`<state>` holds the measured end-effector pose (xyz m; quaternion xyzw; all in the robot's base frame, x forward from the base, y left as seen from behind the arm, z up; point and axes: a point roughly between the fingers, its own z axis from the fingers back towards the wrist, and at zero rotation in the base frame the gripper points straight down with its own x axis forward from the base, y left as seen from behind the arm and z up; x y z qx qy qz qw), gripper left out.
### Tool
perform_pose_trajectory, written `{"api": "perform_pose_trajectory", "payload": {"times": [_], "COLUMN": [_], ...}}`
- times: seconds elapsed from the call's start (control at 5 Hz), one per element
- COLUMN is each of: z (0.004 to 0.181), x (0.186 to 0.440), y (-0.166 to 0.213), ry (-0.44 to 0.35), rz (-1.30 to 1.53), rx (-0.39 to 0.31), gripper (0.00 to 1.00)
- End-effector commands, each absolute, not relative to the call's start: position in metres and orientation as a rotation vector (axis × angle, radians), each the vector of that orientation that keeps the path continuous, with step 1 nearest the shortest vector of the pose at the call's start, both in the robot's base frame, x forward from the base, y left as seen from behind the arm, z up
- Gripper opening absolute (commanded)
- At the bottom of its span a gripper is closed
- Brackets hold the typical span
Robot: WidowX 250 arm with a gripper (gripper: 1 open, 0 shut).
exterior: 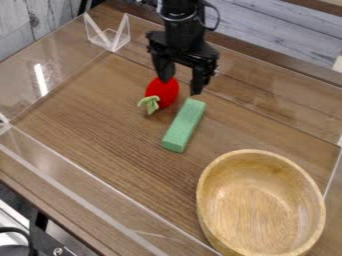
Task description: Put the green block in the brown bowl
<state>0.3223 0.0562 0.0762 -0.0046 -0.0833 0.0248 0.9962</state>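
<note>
the green block [185,125] is lying on the table [94,110], just right of the strawberry toy [160,92]. the gripper [182,78] is hanging over the toy and the block's far end. the brown bowl [261,203] is sitting near right, apart from the block.
</note>
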Motion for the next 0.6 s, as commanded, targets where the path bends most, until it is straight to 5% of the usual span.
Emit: {"api": "perform_pose_trajectory", "payload": {"times": [0.0,0.4], "z": [0.093,0.058], "x": [0.319,0.332], "y": [0.067,0.083], "ry": [-0.209,-0.173], "rz": [0.087,0.093], "rx": [0.010,0.015], "gripper": [1.00,1.00]}}
